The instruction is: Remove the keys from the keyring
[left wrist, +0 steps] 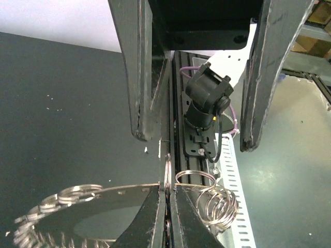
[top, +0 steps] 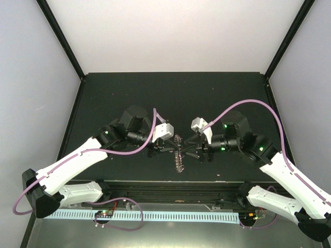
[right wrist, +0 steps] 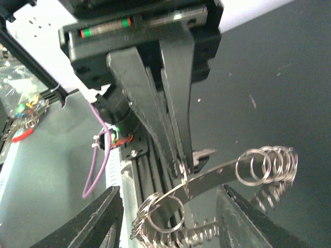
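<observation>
The keyring [top: 179, 155] hangs between my two grippers above the black table; it is a flat grey band [left wrist: 119, 194] fringed with small wire loops [left wrist: 220, 204]. My left gripper [left wrist: 167, 188] is shut on one upright loop at the band's rim. It also shows in the right wrist view [right wrist: 181, 160] and the top view [top: 168, 146]. My right gripper [right wrist: 169, 190] is open, its fingers [right wrist: 98, 217] wide apart on either side of the band [right wrist: 217, 173]; in the top view [top: 189, 147] it faces the left one. A small flat silvery piece [right wrist: 202, 153], possibly the key, shows beside the left fingertips.
A black rail and a white slotted cable tray [top: 150, 215] run along the near edge behind the arm bases. Black frame posts [top: 62, 39] and white walls bound the table [top: 170, 93]. A clear bag of small parts [right wrist: 20, 103] lies off the table.
</observation>
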